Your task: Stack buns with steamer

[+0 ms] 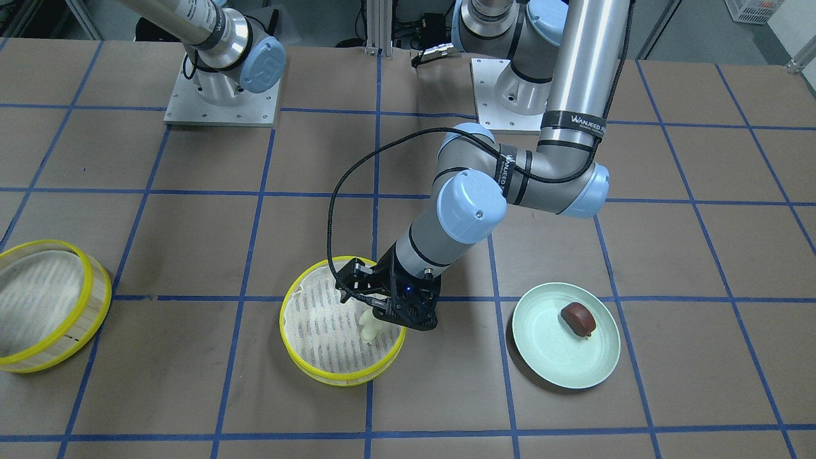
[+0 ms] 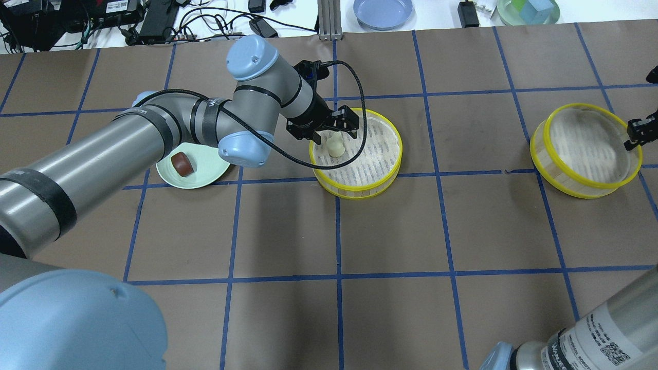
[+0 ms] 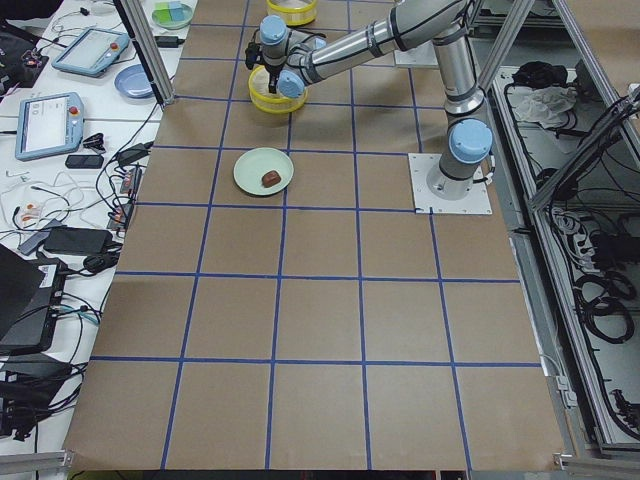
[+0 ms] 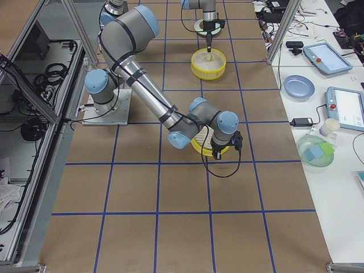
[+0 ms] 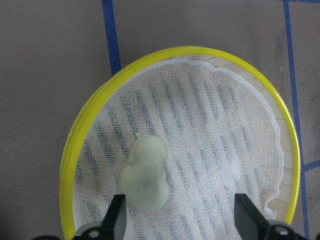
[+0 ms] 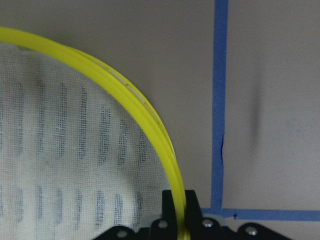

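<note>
The cream-white bun (image 2: 336, 145) lies on the cloth of the middle steamer tier (image 2: 360, 189), also seen in the front view (image 1: 370, 328) and the left wrist view (image 5: 145, 175). My left gripper (image 2: 336, 131) hangs open just above it, fingers wide apart, with the bun next to one finger (image 5: 117, 220). The dark reddish-brown bun (image 2: 182, 163) sits on the mint-green plate (image 2: 208, 167). My right gripper (image 2: 637, 132) is shut on the yellow rim (image 6: 145, 125) of the second steamer tier (image 2: 565, 185), which holds no bun.
A blue plate (image 2: 383, 11), a green bowl with blocks (image 2: 529, 10) and cables lie beyond the table's far edge. The left arm's cable (image 2: 354, 103) loops over the middle tier. Blue tape lines grid the brown table.
</note>
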You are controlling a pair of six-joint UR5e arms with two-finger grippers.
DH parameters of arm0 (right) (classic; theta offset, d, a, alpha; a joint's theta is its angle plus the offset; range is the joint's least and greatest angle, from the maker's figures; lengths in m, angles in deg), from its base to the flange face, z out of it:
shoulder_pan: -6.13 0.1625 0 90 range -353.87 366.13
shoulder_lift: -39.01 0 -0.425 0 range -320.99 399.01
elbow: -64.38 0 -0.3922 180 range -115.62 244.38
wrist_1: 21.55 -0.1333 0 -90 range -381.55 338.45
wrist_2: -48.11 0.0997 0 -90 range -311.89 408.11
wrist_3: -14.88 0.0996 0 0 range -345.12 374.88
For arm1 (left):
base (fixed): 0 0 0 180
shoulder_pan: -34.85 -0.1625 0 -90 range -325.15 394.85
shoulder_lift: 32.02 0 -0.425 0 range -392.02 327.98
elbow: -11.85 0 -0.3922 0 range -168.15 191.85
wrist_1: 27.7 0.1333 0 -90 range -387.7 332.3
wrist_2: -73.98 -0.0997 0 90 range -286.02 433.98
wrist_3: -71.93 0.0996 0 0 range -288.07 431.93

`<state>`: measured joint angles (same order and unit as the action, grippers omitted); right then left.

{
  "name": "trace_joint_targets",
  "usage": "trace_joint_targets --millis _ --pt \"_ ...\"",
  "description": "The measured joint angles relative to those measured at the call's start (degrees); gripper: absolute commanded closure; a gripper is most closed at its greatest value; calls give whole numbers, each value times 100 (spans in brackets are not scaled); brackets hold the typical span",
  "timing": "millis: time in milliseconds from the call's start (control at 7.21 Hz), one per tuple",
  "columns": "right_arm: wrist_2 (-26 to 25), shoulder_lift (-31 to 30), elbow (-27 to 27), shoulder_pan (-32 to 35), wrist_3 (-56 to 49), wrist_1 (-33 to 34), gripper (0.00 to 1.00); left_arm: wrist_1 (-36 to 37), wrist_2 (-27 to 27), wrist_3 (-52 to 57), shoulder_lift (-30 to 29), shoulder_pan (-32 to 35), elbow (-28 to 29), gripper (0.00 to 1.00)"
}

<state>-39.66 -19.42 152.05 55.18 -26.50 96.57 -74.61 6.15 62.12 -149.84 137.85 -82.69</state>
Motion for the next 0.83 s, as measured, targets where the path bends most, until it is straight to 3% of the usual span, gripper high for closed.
trace_joint_targets --millis 416,832 --pt "-16 -297 -30 73 241 -9 100 -1037 -1278 206 439 -171 300 0" --pt "-400 -667 6 546 810 -111 100 -1850 -1645 1117 888 -1106 344 0"
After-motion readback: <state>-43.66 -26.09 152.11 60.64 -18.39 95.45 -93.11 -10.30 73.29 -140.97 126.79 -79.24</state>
